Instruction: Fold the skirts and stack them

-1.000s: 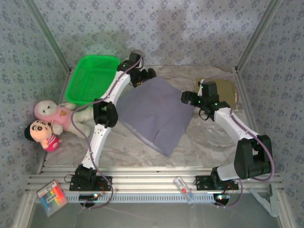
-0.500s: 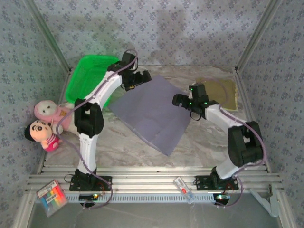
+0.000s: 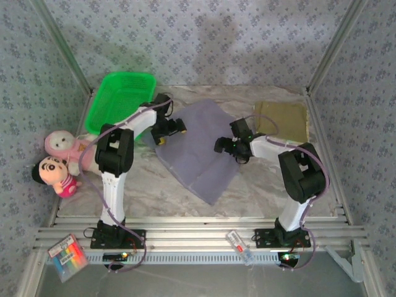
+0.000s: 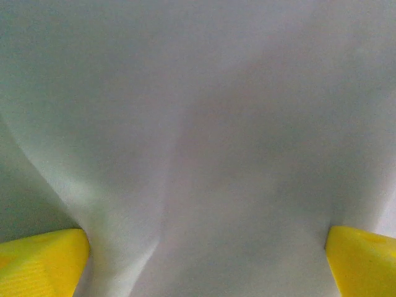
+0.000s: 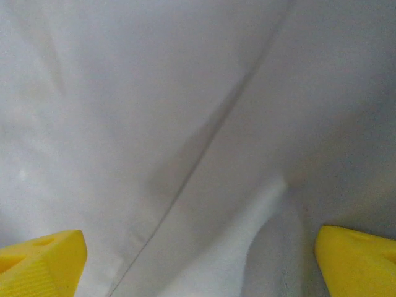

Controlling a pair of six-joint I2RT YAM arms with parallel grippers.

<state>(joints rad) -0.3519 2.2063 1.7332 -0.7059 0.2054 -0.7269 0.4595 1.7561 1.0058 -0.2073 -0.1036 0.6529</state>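
- A plain lavender-grey cloth skirt (image 3: 197, 151) lies spread flat and a little askew on the marble-patterned table (image 3: 142, 185), between the two arms. A plain olive-khaki cloth skirt (image 3: 281, 119) sits folded at the far right, apart from it.
- The left claw (image 3: 164, 133) is down near the lavender skirt's left edge and the right claw (image 3: 227, 148) near its right edge. Both stand wide open with nothing in them. In each wrist view the yellow fingertips (image 4: 40, 260) straddle pale cloth that sits very close below.
- To my eye, the step in hand is turning and straightening the skirt with open claws so it can be folded over.
- A good pinch probably needs one finger to get under the edge instead of pressing into the flat middle.
- The left wrist view shows a soft ridge running up between the fingers, which looks a fair thing to close on.
- The right wrist view shows a seam or fold line slanting across. I cannot tell how many layers lie there, so a shallow bite might catch only the top one.
- I'd want both claws to close together and lift evenly, as thin cloth like this would likely drag and skew otherwise.
- The fold should end near the olive-khaki skirt's size, so that the stack sits square.
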